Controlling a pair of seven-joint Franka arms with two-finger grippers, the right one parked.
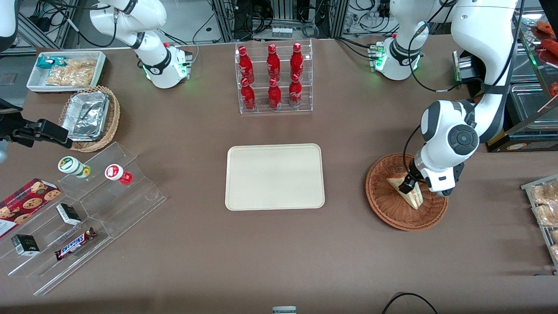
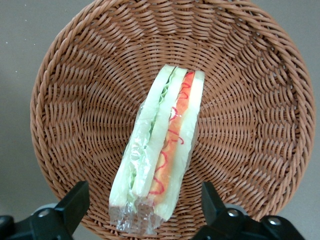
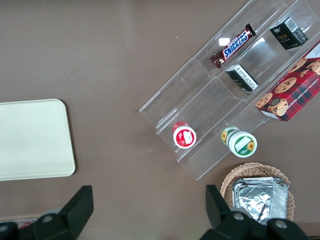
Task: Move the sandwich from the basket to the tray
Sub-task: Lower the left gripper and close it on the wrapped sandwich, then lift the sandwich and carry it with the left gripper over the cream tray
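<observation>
The sandwich [image 1: 409,194] is a wrapped wedge of white bread with green and red-orange filling, lying in the round reddish-brown wicker basket [image 1: 383,205] toward the working arm's end of the table. In the left wrist view the sandwich [image 2: 162,150] lies across the basket's middle [image 2: 85,100]. My left gripper [image 1: 409,185] hangs just over the basket, open, with one finger [image 2: 75,202] on each side of the sandwich's wide wrapped end, apart from it. The cream-beige tray [image 1: 274,176] lies bare at the table's middle.
A clear rack of red bottles [image 1: 273,78] stands farther from the front camera than the tray. Toward the parked arm's end are a tan basket with foil containers [image 1: 89,117], a white bin of snacks [image 1: 65,69] and a clear stepped display [image 1: 87,209] with snacks.
</observation>
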